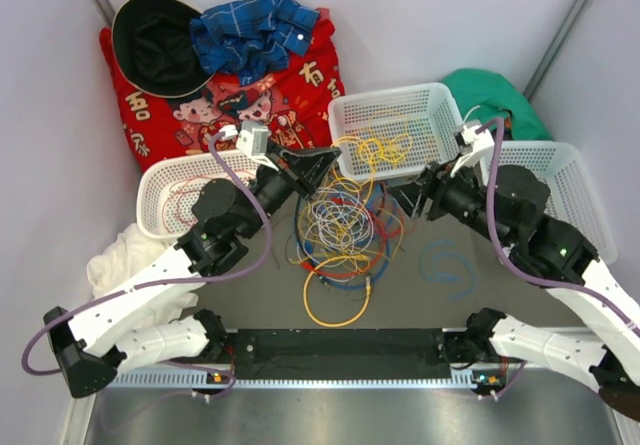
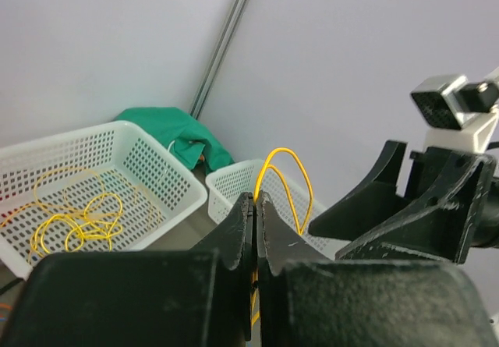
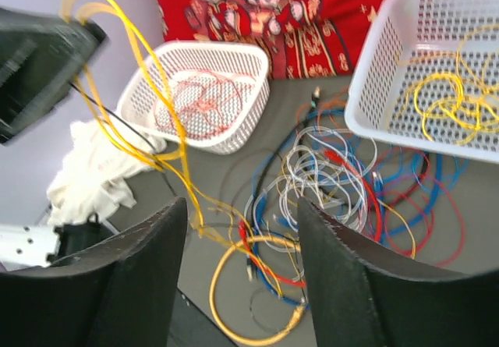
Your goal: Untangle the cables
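Observation:
The cables point(image 1: 340, 227) lie in a tangled heap of grey-white, blue, red and yellow loops on the grey table, with a thick yellow ring point(image 1: 335, 303) at the near side. My left gripper point(image 1: 325, 160) hovers above the heap's far-left edge, shut on thin yellow cable strands point(image 2: 284, 177) that arch up out of its fingertips point(image 2: 248, 207). In the right wrist view those yellow strands point(image 3: 148, 90) hang from the left gripper point(image 3: 39, 51) down into the heap point(image 3: 327, 175). My right gripper point(image 1: 408, 201) is open over the heap's right side, nothing between its fingers point(image 3: 156, 253).
Three white baskets stand round the heap: a left one point(image 1: 160, 180) with red cables, a far one point(image 1: 345, 115) with yellow cables, a right one point(image 1: 575, 170). A lone blue cable point(image 1: 450, 265) lies at the right. White cloth point(image 1: 115, 260), green cloth point(image 1: 495, 95) and red fabric point(image 1: 300, 90) lie around.

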Action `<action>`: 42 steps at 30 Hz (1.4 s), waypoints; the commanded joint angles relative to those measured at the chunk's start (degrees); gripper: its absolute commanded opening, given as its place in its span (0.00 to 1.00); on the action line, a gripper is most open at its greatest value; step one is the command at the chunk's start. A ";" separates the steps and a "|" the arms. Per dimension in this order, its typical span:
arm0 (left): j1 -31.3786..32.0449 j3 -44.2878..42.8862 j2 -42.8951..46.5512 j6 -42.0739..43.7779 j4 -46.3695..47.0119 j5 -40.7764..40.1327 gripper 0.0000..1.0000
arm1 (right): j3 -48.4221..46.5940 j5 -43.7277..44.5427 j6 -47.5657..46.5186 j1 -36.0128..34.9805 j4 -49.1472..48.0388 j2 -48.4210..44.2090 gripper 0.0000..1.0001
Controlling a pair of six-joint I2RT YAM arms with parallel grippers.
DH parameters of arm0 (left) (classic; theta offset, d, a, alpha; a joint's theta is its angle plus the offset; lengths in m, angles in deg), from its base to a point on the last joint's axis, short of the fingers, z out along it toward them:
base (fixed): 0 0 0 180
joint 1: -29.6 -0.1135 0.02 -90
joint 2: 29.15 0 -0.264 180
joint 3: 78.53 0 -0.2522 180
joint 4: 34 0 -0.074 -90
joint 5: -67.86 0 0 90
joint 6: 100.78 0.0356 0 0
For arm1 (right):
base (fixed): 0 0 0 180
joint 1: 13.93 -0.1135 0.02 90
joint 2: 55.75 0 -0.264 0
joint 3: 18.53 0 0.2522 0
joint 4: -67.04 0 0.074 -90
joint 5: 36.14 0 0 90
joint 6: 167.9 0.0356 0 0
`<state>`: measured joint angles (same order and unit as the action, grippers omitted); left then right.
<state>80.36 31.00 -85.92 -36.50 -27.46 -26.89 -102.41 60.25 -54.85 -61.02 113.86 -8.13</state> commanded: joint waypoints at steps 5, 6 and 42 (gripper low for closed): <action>0.13 0.02 0.26 -1.00 0.18 1.15 0.00 | -5.10 -1.82 -0.90 -0.46 -11.17 3.09 0.46; 0.13 0.11 0.26 -1.18 0.18 1.15 0.00 | -5.45 -1.91 -0.81 -0.46 -11.26 3.62 0.45; 0.13 8.36 7.29 -5.58 -6.43 -13.63 0.99 | -9.23 0.64 -2.22 -0.37 -9.42 5.38 0.00</action>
<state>80.36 36.90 -79.72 -42.33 -39.16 -41.05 -108.51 60.23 -56.01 -61.02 105.01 -2.36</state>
